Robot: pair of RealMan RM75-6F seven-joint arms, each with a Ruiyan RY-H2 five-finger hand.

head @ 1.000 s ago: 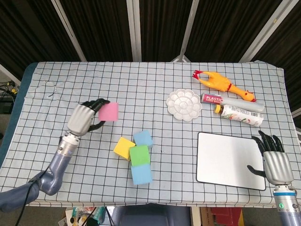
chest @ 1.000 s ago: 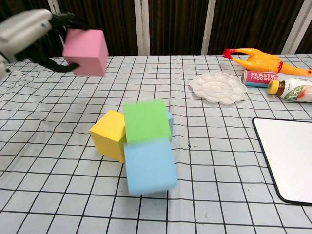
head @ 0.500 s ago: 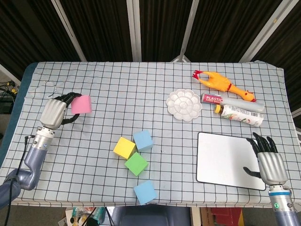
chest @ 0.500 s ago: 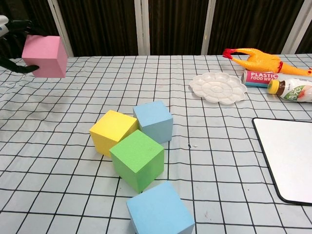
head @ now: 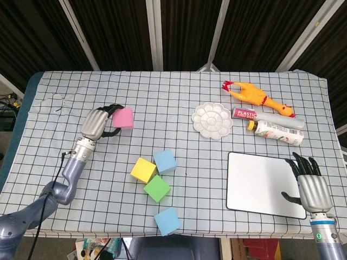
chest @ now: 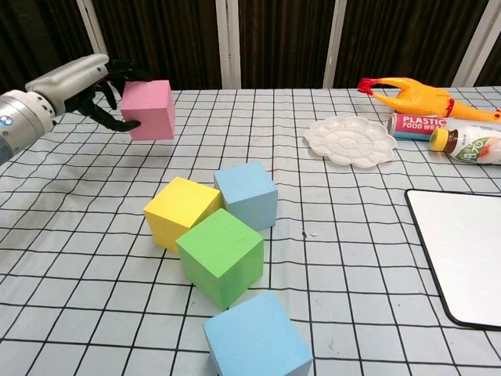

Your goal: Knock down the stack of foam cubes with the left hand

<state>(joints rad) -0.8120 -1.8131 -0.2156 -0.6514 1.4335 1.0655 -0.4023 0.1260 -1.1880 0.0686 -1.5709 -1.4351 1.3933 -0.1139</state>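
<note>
Those foam cubes look feather-light and squashy, the sort that tumble at a nudge and are easiest taken across two flat opposite faces. None is stacked now: the yellow cube (chest: 179, 210), green cube (chest: 221, 254) and two blue ones, one behind (chest: 246, 193) and one at the near table edge (chest: 257, 335), lie loose on the checked cloth (chest: 352, 258). The left hand (chest: 92, 84) has its fingers curled round a pink cube (chest: 148, 109), held up to the left. The right hand (head: 313, 183) rests empty, fingers spread, by the whiteboard (head: 263, 184).
</note>
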